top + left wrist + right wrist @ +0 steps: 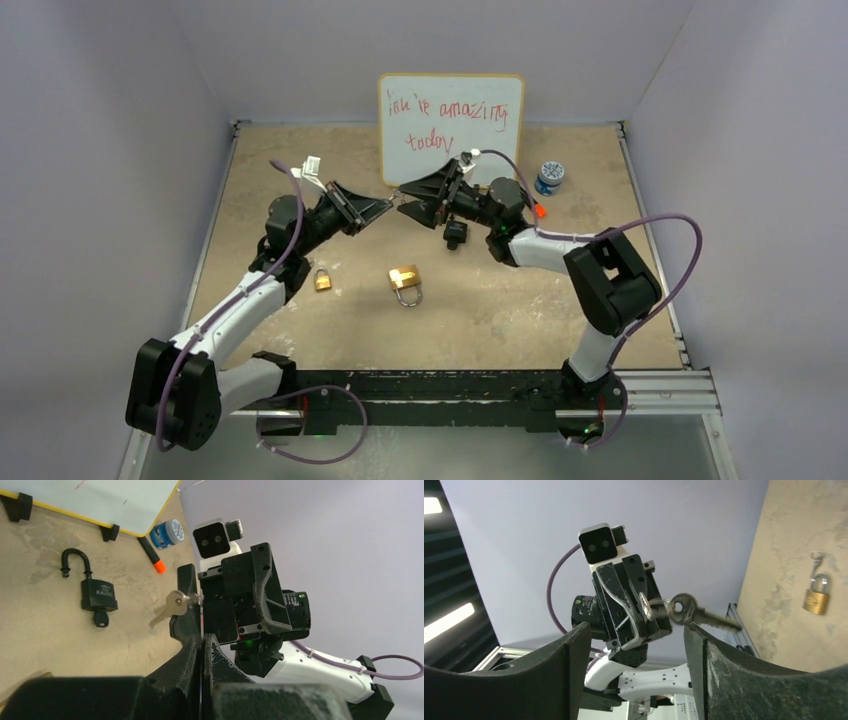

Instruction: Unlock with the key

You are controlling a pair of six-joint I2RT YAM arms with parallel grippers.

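My left gripper (385, 206) is raised above the table and shut on a silver key (175, 604), with a second key hanging from it by a ring. My right gripper (404, 196) faces it tip to tip with its jaws wide open; in the right wrist view (636, 630) the second key (685, 610) lies just above its right finger (704, 650). A brass padlock (405, 281) lies on the table below the grippers. A smaller brass padlock (323, 279) lies to its left, and also shows in the right wrist view (815, 598). A black padlock (98, 596) lies open with a key in it.
A whiteboard (450, 125) with red writing stands at the back. A blue and white round container (550, 177) and a marker with an orange tip (540, 210) lie at the back right. Walls close the table on three sides.
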